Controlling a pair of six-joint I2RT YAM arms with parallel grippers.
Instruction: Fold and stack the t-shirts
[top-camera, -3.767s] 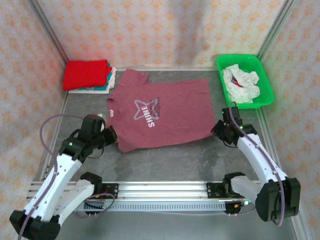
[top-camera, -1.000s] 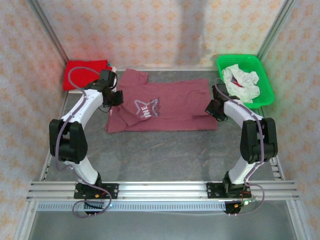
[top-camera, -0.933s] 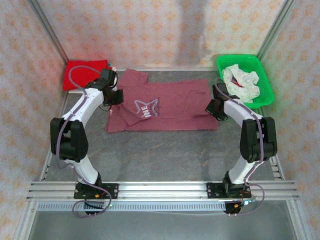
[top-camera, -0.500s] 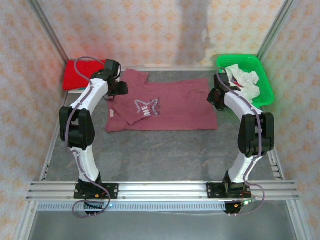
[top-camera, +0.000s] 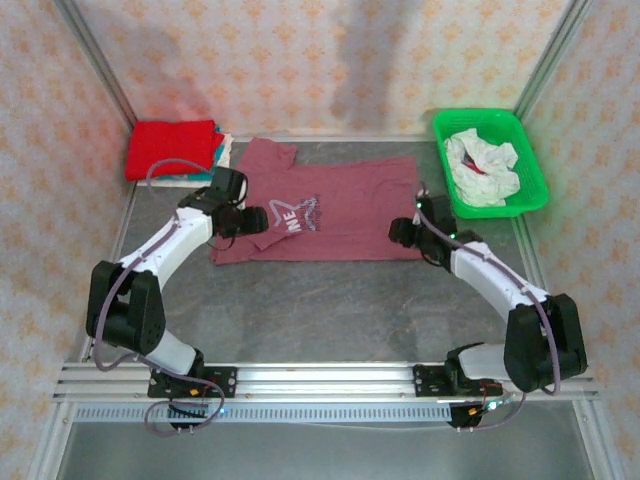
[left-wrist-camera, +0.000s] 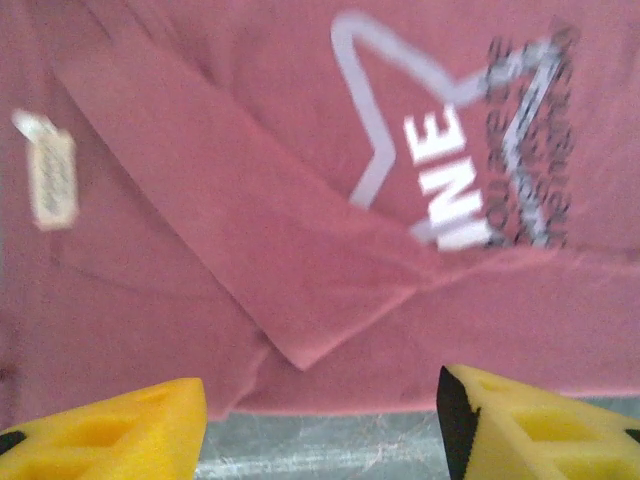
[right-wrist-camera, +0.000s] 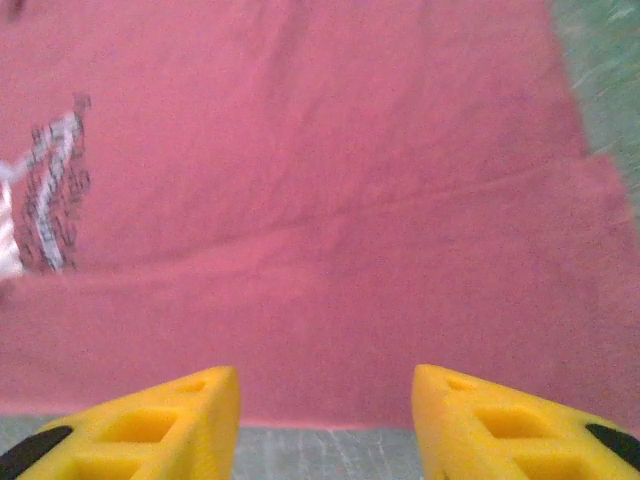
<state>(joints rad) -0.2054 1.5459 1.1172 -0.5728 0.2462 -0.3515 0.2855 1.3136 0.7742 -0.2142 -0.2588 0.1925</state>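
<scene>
Left hand (left-wrist-camera: 320, 405) and right hand (right-wrist-camera: 325, 405), both open and empty, hover over the maroon tee (top-camera: 340, 200) (partly folded).

The only readable text is on the maroon t-shirt (left-wrist-camera: 250, 250), which lies spread near the far edge of the table (top-camera: 330, 300). In the left wrist view, bold white capitals (left-wrist-camera: 452, 178) read "INE"; a folded flap of the cloth covers anything before them. They sit inside a white star outline (left-wrist-camera: 375, 100). Beside them, smaller dark print (left-wrist-camera: 530, 140) is too blurred to read, as it is in the right wrist view. A small white label (left-wrist-camera: 48, 170) near the shirt's collar end is also illegible.
</scene>
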